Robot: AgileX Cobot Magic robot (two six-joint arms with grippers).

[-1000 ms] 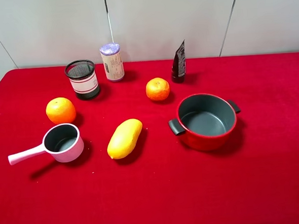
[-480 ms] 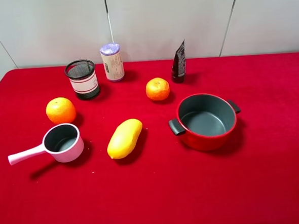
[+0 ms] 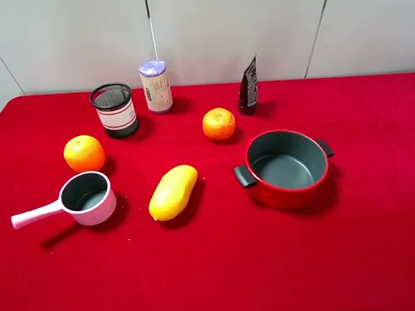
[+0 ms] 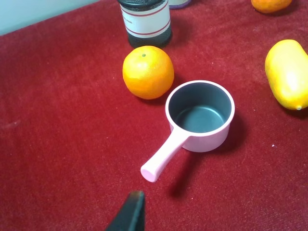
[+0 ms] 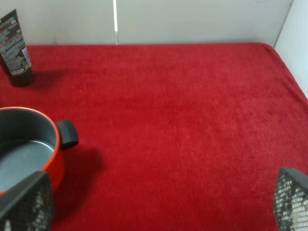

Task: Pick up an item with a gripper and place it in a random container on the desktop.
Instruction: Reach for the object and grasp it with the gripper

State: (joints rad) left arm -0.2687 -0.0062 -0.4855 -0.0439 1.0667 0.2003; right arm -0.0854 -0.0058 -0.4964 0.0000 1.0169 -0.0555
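Squeeze tube (image 3: 248, 86) position: free of both grippers, standing on its cap at the far edge of the red tabletop (image 3: 382, 243) near the wall. Its long axis is close to vertical and its flat crimped end points up. The right gripper (image 5: 158, 204) is released, with its two mesh-patterned fingertips (image 5: 24, 202) spread wide and nothing between them. It hangs above bare cloth beside the red two-handled pot (image 3: 286, 166), well apart from the tube. The left gripper (image 4: 129, 215) shows only one dark finger tip, so its state cannot be told. That tip sits just beyond the handle end of the pink saucepan (image 3: 88, 198). Neither gripper appears in the exterior high view. One orange (image 3: 84, 153) lies just beside the saucepan's bowl, on its far side. The black mesh cup (image 3: 114, 110) stands upright behind that orange. A white bottle (image 3: 156, 86) with a purple top stands just to the right of the cup. A yellow mango (image 3: 172, 192) lies between saucepan and pot. A second orange (image 3: 219, 124) rests between the mango and the tube, near the tube's base.
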